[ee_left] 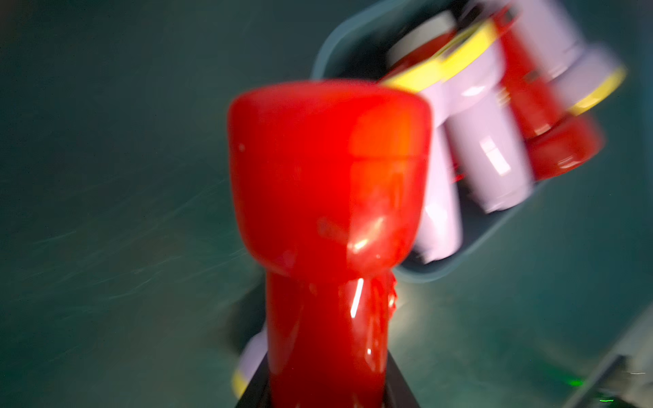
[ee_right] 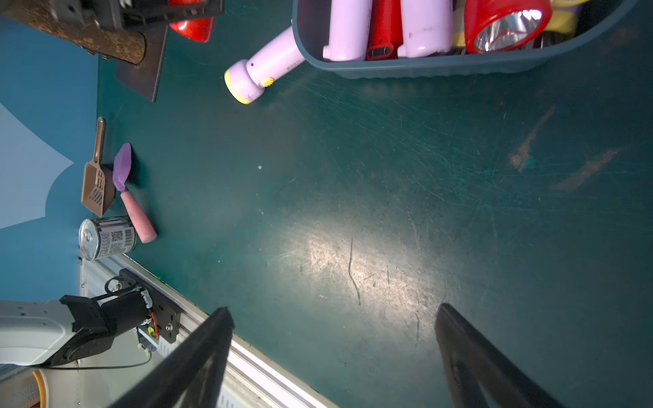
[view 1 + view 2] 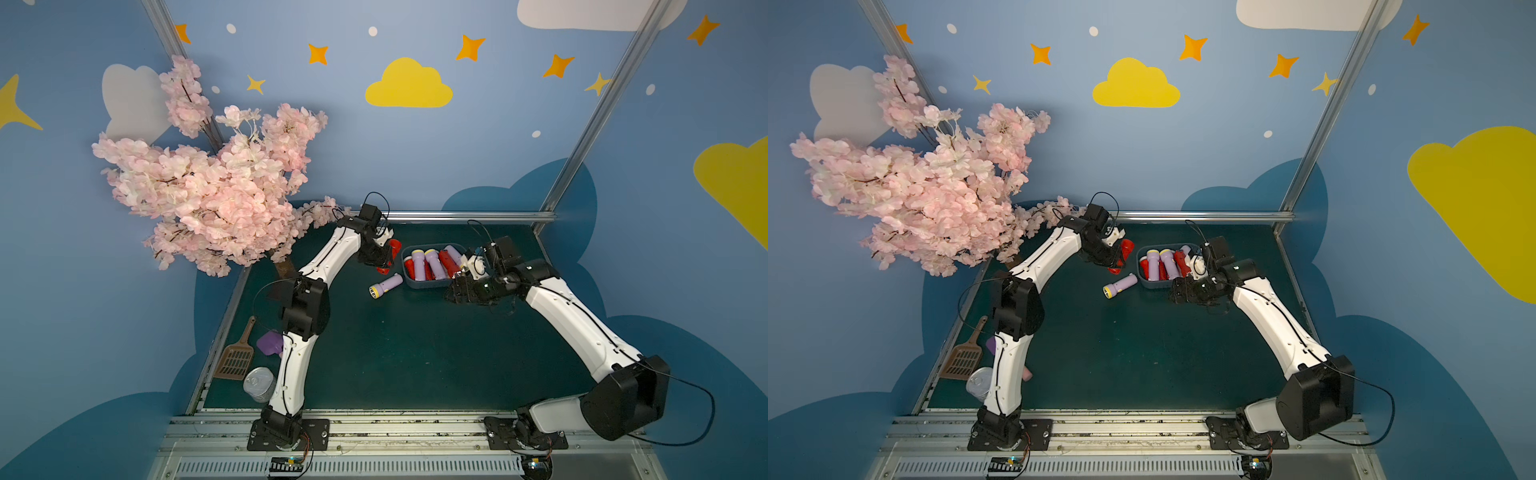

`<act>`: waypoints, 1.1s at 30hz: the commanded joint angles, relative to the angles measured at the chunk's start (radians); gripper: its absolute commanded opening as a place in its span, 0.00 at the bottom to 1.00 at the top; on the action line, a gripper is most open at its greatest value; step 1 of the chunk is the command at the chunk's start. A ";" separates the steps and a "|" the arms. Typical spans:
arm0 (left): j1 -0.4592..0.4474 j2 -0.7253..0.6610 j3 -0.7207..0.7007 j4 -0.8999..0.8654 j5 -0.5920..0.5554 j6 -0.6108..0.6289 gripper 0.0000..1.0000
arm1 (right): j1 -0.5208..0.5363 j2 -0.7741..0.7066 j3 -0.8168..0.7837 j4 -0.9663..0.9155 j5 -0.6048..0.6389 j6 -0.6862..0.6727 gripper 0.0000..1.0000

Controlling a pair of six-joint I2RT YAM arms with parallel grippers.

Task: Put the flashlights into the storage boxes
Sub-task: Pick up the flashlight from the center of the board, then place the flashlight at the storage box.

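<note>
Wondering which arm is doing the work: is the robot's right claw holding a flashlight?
No, the right gripper is open, with only the bare green table showing between its fingers.

White arm links point(image 3: 328, 257), black joints point(image 3: 305, 307), black cables point(image 3: 713, 409).

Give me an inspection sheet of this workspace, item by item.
Surface: dark green table, scratched.
Job's things: storage box holds several red and lilac flashlights; one lilac flashlight lies loose beside it.
Clutter: brown scoop, purple scoop, tin can near the left arm's base.
Grippers: left gripper shut on a red flashlight; right gripper open, empty.
Cables: black loops on both arms.
Surroundings: pink blossom tree, blue cloud-painted walls.
</note>
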 commanded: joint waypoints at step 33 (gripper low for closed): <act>-0.092 0.041 -0.143 0.393 0.086 -0.468 0.35 | -0.053 -0.152 -0.078 -0.060 0.029 -0.011 0.90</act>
